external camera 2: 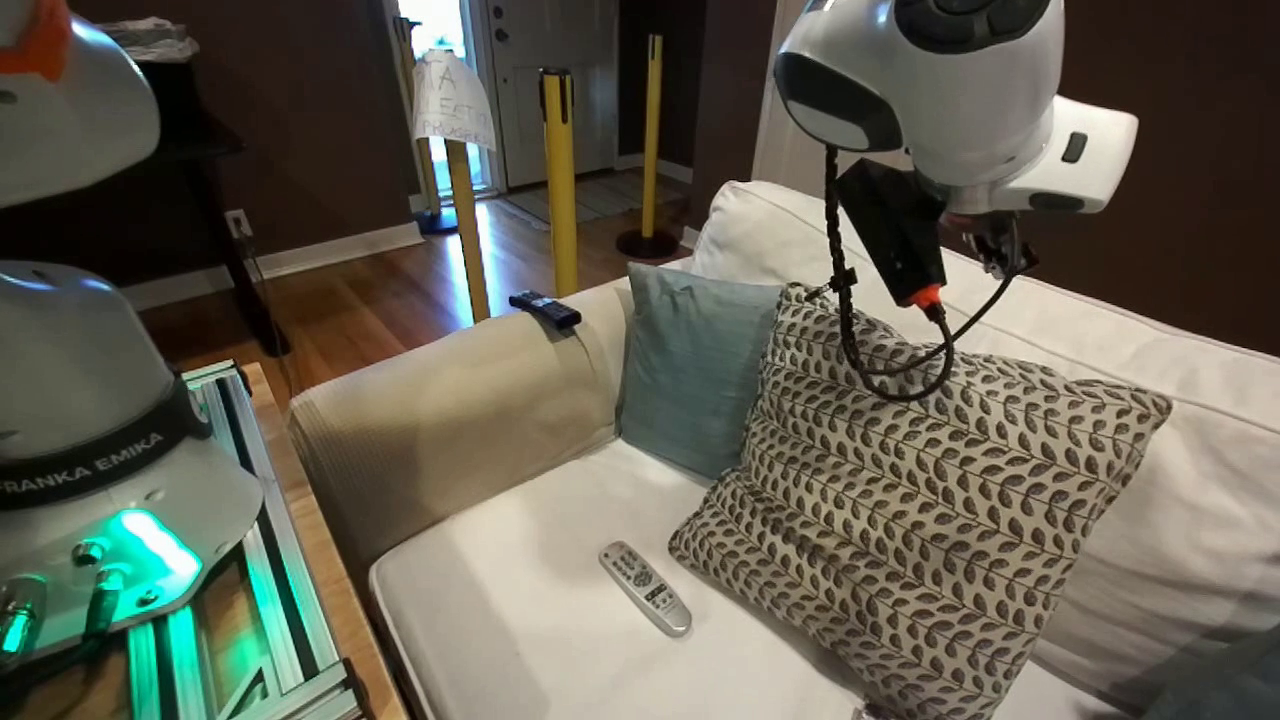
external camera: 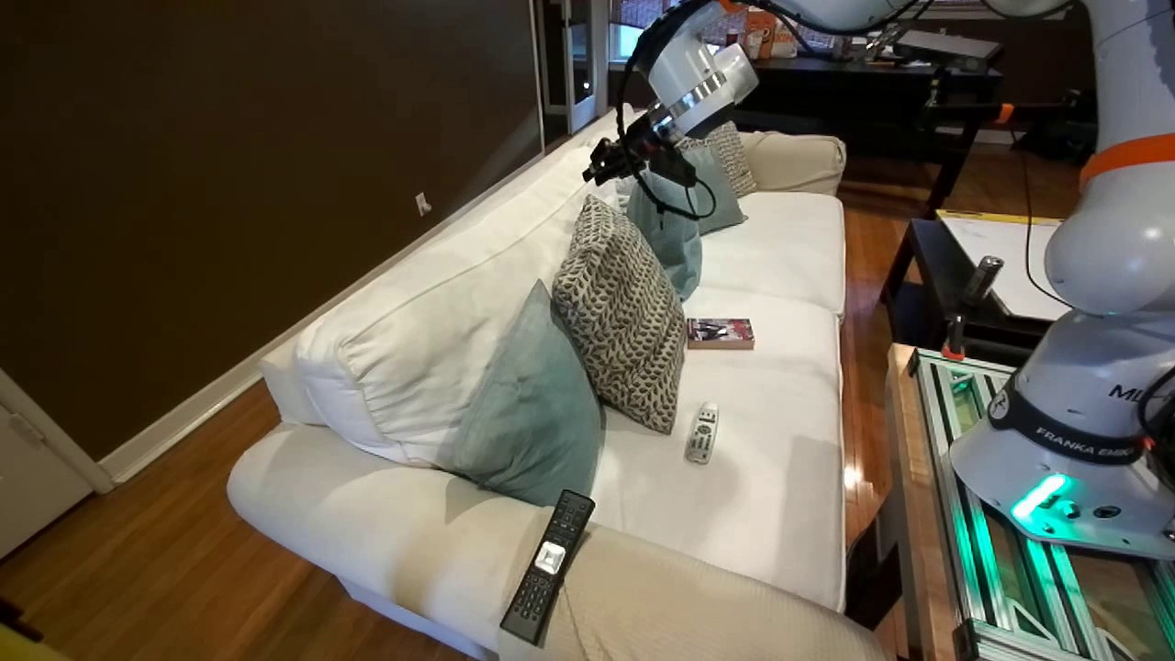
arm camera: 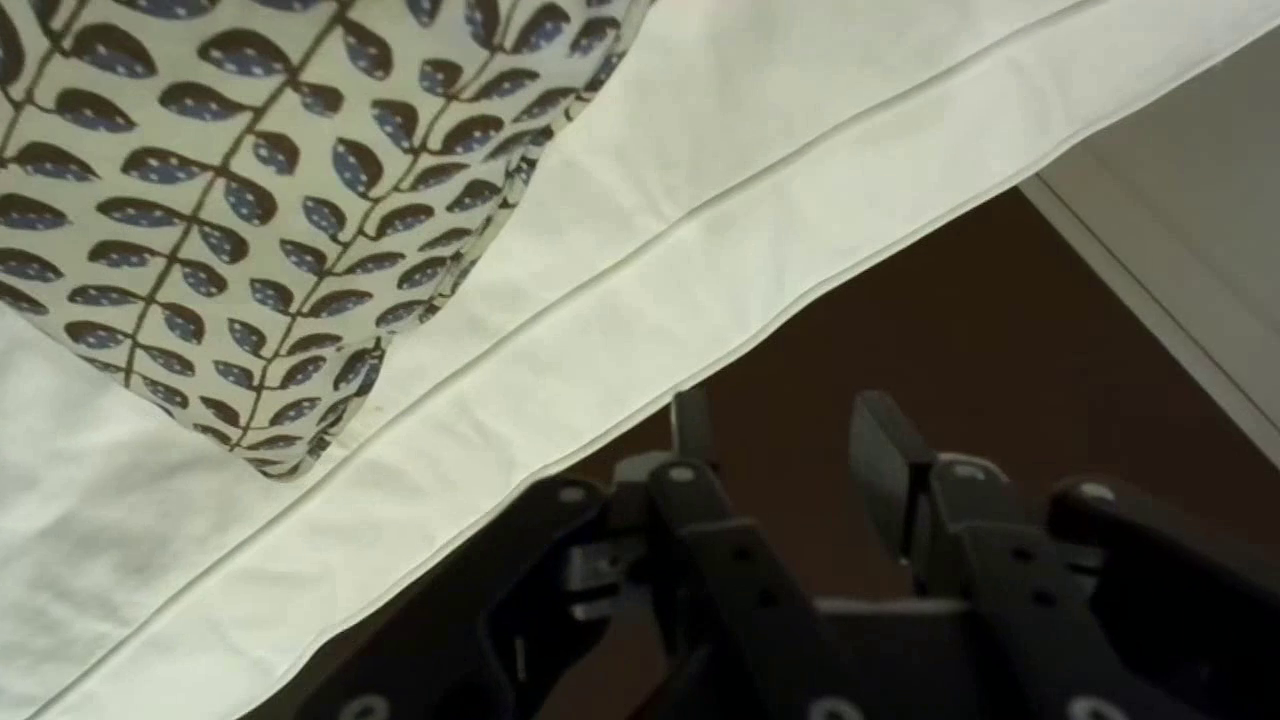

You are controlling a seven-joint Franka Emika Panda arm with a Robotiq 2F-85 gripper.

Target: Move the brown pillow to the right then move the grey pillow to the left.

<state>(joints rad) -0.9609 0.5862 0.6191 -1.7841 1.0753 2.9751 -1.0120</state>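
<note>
The name FRANKA EMIKA runs in white along the dark band [external camera: 1069, 442] of the robot's base [external camera: 1092, 542], readable in both exterior views; a marking [external camera: 1127, 393] above it begins with M. On a paper sign [external camera 2: 453, 105] over a yellow post [external camera 2: 466, 225], handwriting gives TA and, lower, fragments I cannot read surely. The book [external camera: 721, 333] and silver remote [external camera 2: 645, 588] on the seat [external camera: 789, 386] carry markings too small to read, as does the black remote [external camera: 549, 560] on the sofa arm [external camera 2: 470, 410]. The brown pillow [external camera 2: 930, 500], covered in leaf sprigs, leans tilted against the white sofa back [external camera: 431, 321]; just beside it, toward that arm, sits a grey pillow [external camera: 532, 413], and more blue-grey pillows [external camera: 675, 252] lie on its far side. Which grey one is meant cannot be told. The claw [arm camera: 788, 440] stands above the sofa back, apart from the brown pillow, its fingers [arm camera: 885, 460] parted with brown showing between.
</note>
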